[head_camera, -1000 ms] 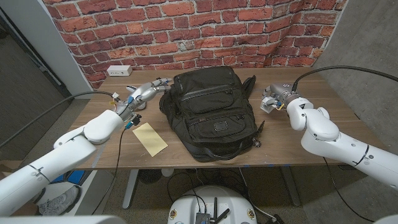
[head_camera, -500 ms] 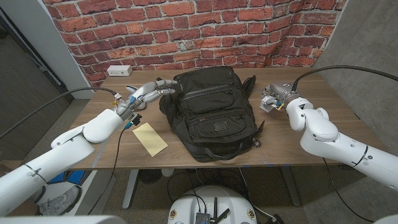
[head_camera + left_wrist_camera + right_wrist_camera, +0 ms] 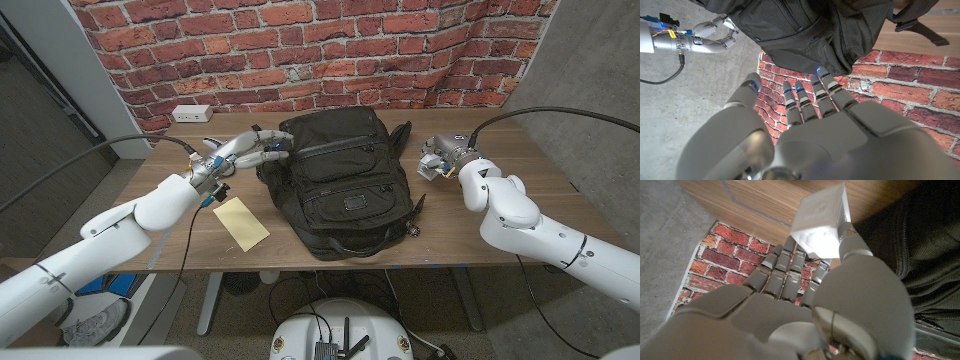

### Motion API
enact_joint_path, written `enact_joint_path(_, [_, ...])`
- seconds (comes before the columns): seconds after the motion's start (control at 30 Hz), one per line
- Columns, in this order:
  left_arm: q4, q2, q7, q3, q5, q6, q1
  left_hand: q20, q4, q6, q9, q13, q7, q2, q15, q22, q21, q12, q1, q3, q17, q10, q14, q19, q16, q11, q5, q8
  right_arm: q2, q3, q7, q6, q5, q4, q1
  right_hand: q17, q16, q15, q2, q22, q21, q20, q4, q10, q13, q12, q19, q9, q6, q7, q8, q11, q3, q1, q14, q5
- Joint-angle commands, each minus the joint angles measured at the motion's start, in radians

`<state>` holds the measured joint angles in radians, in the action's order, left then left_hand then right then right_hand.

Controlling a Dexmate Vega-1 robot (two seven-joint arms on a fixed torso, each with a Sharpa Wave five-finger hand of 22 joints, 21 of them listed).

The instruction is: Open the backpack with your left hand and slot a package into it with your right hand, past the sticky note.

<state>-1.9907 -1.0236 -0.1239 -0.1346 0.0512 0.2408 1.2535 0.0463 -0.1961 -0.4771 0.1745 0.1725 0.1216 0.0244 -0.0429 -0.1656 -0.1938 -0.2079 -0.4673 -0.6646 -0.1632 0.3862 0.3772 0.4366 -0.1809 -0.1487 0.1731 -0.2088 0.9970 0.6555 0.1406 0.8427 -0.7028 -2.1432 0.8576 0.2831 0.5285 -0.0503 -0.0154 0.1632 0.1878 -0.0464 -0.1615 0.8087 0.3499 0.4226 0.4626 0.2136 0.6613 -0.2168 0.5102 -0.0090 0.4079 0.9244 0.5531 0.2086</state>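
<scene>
The black backpack [image 3: 345, 185] lies zipped in the middle of the table, also seen in the left wrist view [image 3: 805, 30]. My left hand [image 3: 250, 151] reaches to its upper left corner, with fingers [image 3: 801, 102] spread and fingertips at the bag's edge, holding nothing. To the right of the bag, my right hand [image 3: 440, 156] pinches a small white translucent package [image 3: 821, 222] between thumb and fingers. A yellow sticky note [image 3: 241, 221] lies on the wood to the left of the backpack, near the front edge.
A white power strip [image 3: 190, 114] sits at the table's back left by the brick wall. A backpack strap [image 3: 402, 137] trails toward my right hand. Bare wood [image 3: 470, 225] shows at the front right.
My left hand has moved right to the backpack's corner and its fingers have partly closed. The right hand with the package has stayed put.
</scene>
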Motion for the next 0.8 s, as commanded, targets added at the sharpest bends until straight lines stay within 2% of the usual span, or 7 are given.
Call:
enact_joint_path(0.03, [-0.045, 0.004, -0.012, 0.024, 0.095, 0.012, 0.036, 0.101, 0.001, -0.014, 0.002, 0.002, 0.004, 0.009, -0.135, -0.003, -0.009, 0.000, -0.030, 0.005, 0.000, 0.021, 0.017, 0.016, -0.004, -0.001, 0.005, -0.004, -0.010, 0.008, -0.008, -0.021, 0.009, 0.025, -0.017, 0.003, -0.001, -0.170, 0.053, 0.002, 0.000, -0.090, 0.001, 0.204, 0.003, -0.003, 0.011, 0.001, -0.002, -0.001, -0.003, -0.196, -0.002, 0.061, 0.009, 0.000])
enact_joint_path(0.5, [-0.100, 0.025, -0.030, 0.125, 0.178, 0.031, 0.148, 0.104, 0.004, -0.044, 0.002, 0.002, 0.005, 0.026, -0.141, -0.004, -0.005, 0.003, -0.083, 0.014, -0.001, 0.049, 0.033, 0.024, -0.002, -0.005, 0.006, -0.005, -0.023, 0.011, -0.014, -0.068, 0.016, 0.065, -0.047, 0.003, -0.004, -0.170, 0.056, 0.002, 0.000, -0.091, 0.001, 0.208, 0.004, -0.006, 0.012, 0.000, -0.001, -0.001, -0.009, -0.196, -0.005, 0.062, 0.013, 0.000])
enact_joint_path(0.8, [-0.154, 0.050, -0.002, 0.211, 0.239, 0.031, 0.240, 0.119, 0.004, -0.071, 0.002, 0.002, 0.022, 0.040, -0.156, -0.004, -0.004, 0.006, -0.124, 0.024, -0.001, 0.067, 0.041, 0.032, 0.000, -0.018, 0.005, -0.006, -0.024, 0.006, -0.019, -0.085, 0.023, 0.081, -0.051, 0.003, -0.005, -0.170, 0.058, 0.002, 0.000, -0.091, 0.001, 0.211, 0.005, -0.008, 0.013, -0.001, -0.001, -0.001, -0.012, -0.196, -0.007, 0.063, 0.015, 0.000])
